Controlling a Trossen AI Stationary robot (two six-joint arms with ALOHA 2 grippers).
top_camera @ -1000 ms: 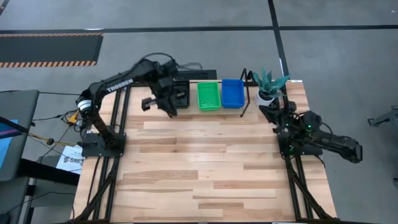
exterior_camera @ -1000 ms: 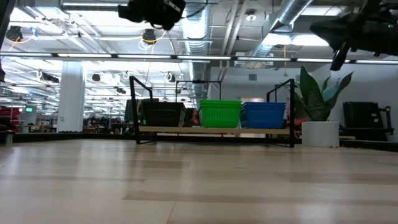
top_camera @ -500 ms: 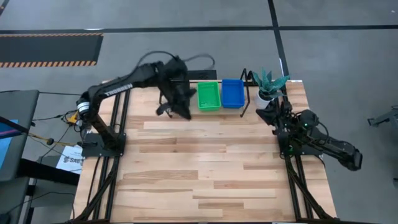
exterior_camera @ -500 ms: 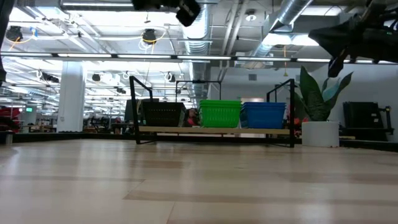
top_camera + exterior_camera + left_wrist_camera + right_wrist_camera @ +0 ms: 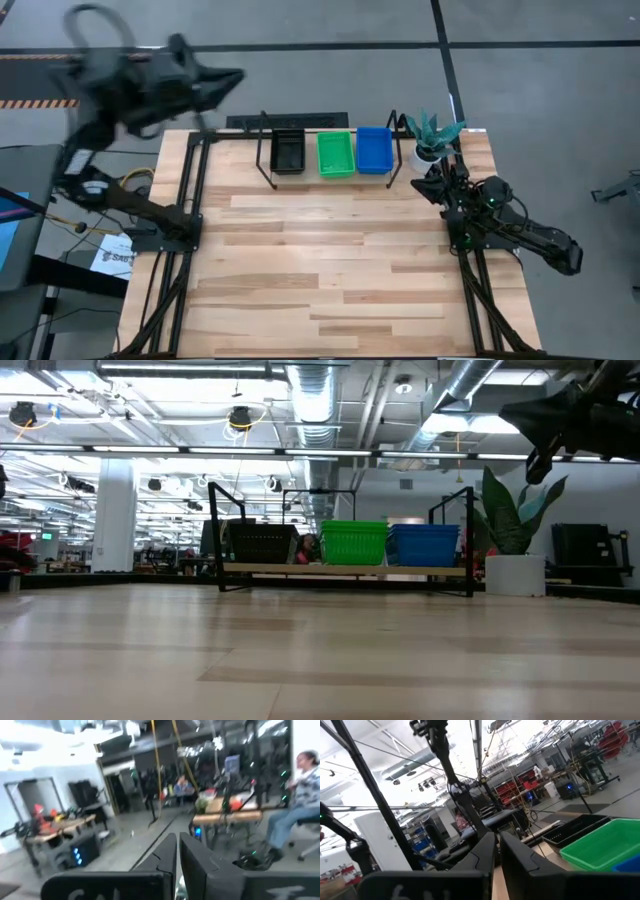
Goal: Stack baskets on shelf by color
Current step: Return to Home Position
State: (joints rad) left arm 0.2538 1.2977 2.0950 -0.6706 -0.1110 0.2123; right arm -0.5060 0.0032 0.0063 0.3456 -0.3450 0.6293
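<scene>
Overhead view of a wooden table [image 5: 330,260] w/ a low shelf [image 5: 392,168] along its far edge. The shelf's long axis runs side to side. On it, three stacks of baskets stand in a row, the black set a little apart from the other two: black baskets [image 5: 288,150] at the left arm's end, green baskets [image 5: 336,153] in the middle, blue baskets [image 5: 374,150] at the right arm's end.

The left gripper [image 5: 222,76] is raised high, off past the table's far left corner and well apart from the shelf. The black stack lies to its right and below. In the left wrist view its fingers [image 5: 165,857] are pressed nearly together w/ nothing btwn them.

The right gripper [image 5: 432,180] waits at the table's right edge, just beside a white plant pot [image 5: 428,153]. That makes it much the nearer hand to the shelf, esp. the blue end. Its fingers [image 5: 512,855] are likewise pressed together and empty.

No basket lies loose on the tabletop, so sorting looks done. What's left, prob., is only the left arm folding down clear of the shelf.

Hard to make out:
- The left arm is blurred overhead and absent from the table-level view.
- No. of baskets per stack can't be counted.
- The left wrist view shows only the room, w/ a seated person [image 5: 300,800].
</scene>
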